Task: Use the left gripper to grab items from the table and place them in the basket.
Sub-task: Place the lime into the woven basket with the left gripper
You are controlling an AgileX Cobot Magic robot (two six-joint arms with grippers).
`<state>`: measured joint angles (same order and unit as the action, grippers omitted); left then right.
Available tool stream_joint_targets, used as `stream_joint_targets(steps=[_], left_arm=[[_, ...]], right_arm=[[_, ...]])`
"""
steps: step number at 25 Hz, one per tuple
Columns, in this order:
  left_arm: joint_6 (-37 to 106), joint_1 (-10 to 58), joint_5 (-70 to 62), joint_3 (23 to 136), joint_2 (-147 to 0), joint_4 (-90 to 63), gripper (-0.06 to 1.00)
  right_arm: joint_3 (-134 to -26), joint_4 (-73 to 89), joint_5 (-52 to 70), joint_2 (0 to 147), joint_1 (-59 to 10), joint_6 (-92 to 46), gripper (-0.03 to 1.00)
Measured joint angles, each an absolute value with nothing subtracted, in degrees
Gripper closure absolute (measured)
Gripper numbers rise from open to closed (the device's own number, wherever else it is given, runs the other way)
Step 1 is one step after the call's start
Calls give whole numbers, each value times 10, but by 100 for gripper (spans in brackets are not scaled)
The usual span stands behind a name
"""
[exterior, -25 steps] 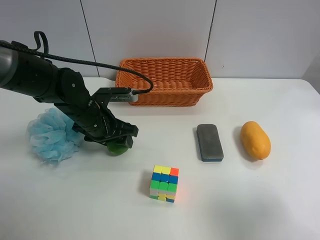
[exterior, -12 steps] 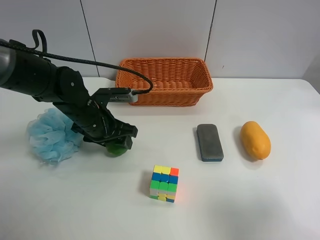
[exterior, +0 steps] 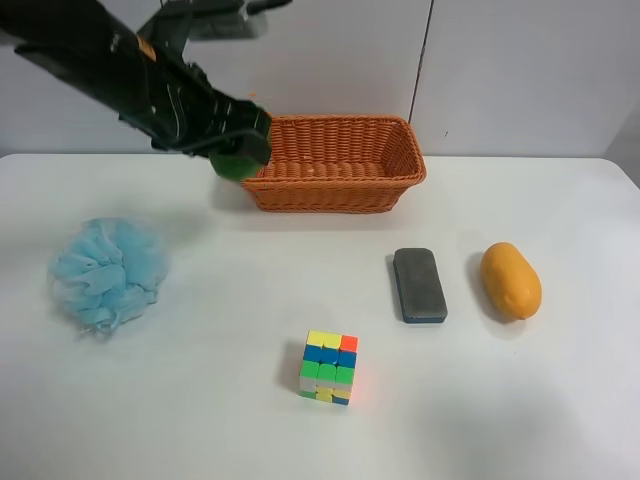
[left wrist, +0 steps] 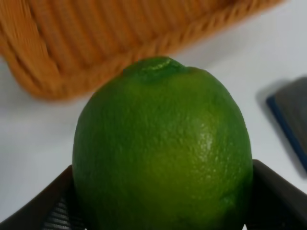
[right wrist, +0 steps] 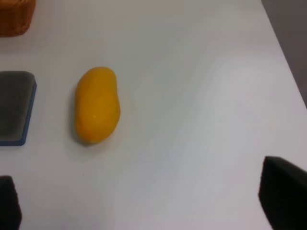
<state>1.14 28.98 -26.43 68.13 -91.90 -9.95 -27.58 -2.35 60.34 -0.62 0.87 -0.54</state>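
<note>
Black two-fingered left gripper (exterior: 236,152) pinches the round green lime (left wrist: 162,148) aloft, beside a corner of the orange-brown wicker basket (exterior: 340,182).

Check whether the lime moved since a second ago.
Yes. Clamped in the left gripper, the lime has gone from the table beside the pouf up to the basket's left end in the exterior high view.
</note>
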Motion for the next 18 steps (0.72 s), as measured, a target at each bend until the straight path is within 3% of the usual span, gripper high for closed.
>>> stream_joint_targets(steps=[18], left_arm=[[113, 305, -282, 1077, -1276, -48, 32]], right_arm=[[-276, -24, 603, -6, 9, -5, -3]])
